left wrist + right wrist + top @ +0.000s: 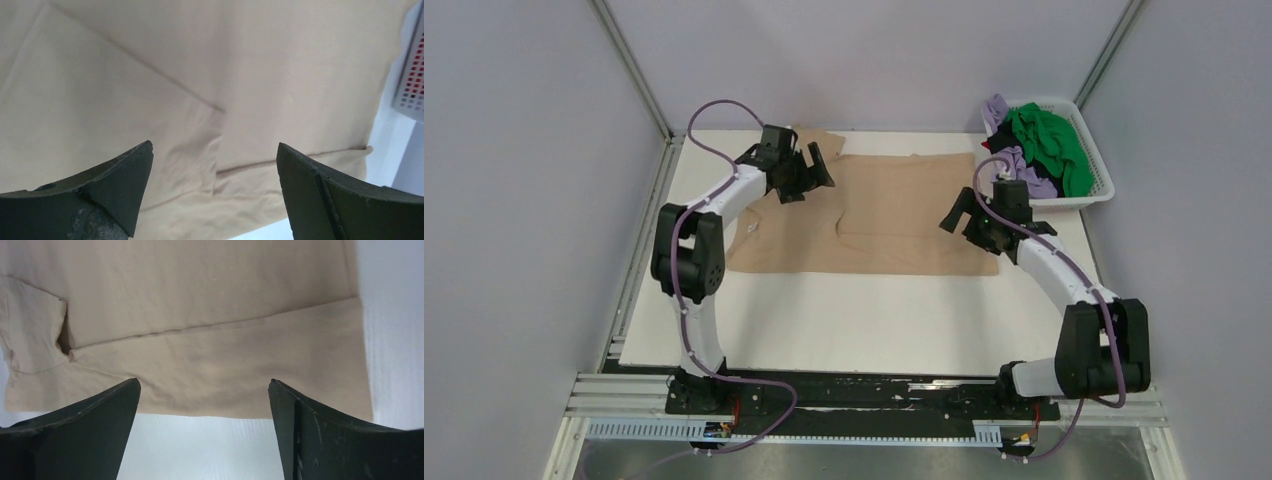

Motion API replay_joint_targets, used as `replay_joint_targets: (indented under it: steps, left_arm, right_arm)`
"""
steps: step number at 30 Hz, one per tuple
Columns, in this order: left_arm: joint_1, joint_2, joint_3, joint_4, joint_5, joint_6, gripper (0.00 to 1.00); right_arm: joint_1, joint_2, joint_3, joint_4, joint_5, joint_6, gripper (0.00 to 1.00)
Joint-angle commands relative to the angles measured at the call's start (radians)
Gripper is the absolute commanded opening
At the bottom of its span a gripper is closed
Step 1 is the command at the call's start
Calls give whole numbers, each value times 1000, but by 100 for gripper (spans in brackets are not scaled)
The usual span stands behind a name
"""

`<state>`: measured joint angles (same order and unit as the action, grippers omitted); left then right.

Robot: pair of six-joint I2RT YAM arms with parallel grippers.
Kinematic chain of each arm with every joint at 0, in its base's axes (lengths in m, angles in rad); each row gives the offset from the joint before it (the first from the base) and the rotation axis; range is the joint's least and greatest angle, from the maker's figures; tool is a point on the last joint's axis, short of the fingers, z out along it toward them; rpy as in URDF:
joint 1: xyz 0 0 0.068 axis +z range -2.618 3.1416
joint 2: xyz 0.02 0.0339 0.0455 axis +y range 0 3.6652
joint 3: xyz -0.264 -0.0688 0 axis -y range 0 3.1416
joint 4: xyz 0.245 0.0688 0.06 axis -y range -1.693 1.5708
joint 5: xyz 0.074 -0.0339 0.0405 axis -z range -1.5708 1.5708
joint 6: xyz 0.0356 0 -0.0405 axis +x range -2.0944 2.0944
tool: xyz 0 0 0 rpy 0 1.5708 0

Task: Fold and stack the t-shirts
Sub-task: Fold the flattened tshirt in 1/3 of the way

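Before closing on anything, take stock of the layout. Tan t-shirt (894, 215) spread flat across the far half of the surface (844, 320), lying lengthwise from left to right between the two arms. Left claw (812, 172) wide and empty, hovering over the far left part of the cloth. Right claw (969, 218) equally wide and empty, hanging over the shirt's right end close to its near edge. Nothing gripped on either side. Further right, in the far right corner, a white basket (1079, 203) heaped with a green shirt (1052, 145) and a lilac shirt (1032, 182).

Judging by the long crease (210, 327) running left to right in the right wrist view, probably mid-fold, with the near strip turned over onto the body.

To do this step well:
- Flatten the pucker (842, 215) near the middle first, or expect it to be trapped inside the fold.
- Bring each claw down at an edge or corner, never in the middle of the panel.
- Pinch every layer at the chosen spot, not just the top one.
- Pick matching points at left and right so the fold line runs straight.
- Lift only enough to clear the cloth beneath, then carry both ends across together at one pace.
- Lay the edge down flush, open fully, and rise straight up to avoid dragging the cloth.
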<state>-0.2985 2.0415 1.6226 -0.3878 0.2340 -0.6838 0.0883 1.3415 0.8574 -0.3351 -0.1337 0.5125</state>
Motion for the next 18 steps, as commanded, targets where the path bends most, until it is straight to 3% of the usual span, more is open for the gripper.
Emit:
replay_joint_targets:
  steps: [1,10,18]
  left_arm:
    - [-2,-193,-135,14,-117,57,100]
    - [-2,-154,-346,75,-65,25,100]
    - [-7,-232,-595,121,-35,-6,100]
  right_arm:
    - [88,136,126,15,14,-84,100]
    - [175,422,241,-56,119,-31,100]
    - [195,328,43,-113,169,53,100]
